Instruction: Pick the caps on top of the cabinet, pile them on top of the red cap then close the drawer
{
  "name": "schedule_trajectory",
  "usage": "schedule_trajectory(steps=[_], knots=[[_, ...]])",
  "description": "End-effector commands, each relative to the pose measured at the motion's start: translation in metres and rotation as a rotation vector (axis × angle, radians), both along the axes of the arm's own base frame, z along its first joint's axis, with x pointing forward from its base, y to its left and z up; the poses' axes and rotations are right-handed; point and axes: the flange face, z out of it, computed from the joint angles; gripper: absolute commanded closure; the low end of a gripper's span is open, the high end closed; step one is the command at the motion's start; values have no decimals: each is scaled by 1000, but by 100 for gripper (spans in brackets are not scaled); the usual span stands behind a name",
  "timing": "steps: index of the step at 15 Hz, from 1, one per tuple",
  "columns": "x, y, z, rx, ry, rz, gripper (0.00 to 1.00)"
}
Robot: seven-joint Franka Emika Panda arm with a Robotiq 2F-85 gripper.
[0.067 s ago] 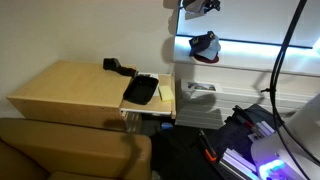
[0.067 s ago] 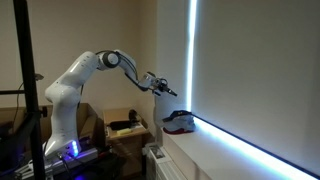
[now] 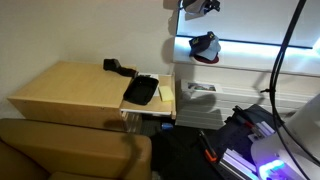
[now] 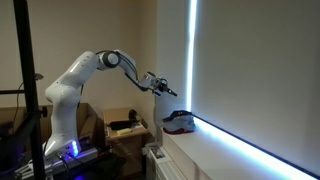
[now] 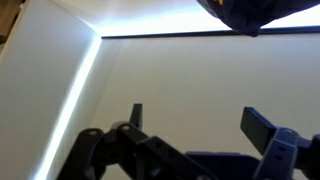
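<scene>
The caps lie in a pile [image 3: 204, 46] on a white ledge, dark on top with the red cap showing below; the pile also shows in an exterior view [image 4: 178, 120]. The light blue cap can be made out. My gripper [image 3: 200, 6] hangs above the pile, open and empty, as seen in an exterior view [image 4: 167, 93]. In the wrist view its fingers [image 5: 200, 120] are spread apart with nothing between them, and a dark cap [image 5: 250, 12] sits at the top edge. The pale wood cabinet [image 3: 70, 90] has its drawer [image 3: 140, 91] pulled open, with a black object inside.
A small black blocky object [image 3: 116, 67] sits on the cabinet top near the drawer. A brown leather seat [image 3: 60, 150] stands in front of the cabinet. The white ledge [image 3: 250, 75] runs below a bright window strip. The robot base [image 4: 65, 140] stands beside the cabinet.
</scene>
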Motion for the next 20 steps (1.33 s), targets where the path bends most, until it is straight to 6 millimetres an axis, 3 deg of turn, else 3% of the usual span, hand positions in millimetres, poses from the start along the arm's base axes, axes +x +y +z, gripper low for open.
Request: schedule_trajectory(steps=[1, 7, 8, 9, 10, 13, 15, 17, 20], knots=[[-17, -2, -19, 20, 1, -148, 0], [-31, -18, -39, 57, 34, -136, 0], [-30, -16, -39, 64, 32, -133, 0], [-24, 0, -38, 51, 37, -137, 0], [0, 0, 1, 0, 0, -1, 0], [-2, -1, -1, 7, -4, -21, 0], [-12, -1, -12, 4, 2, -100, 0], [-18, -15, -9, 16, -16, -183, 0], [-56, 8, -34, 78, -25, -377, 0]])
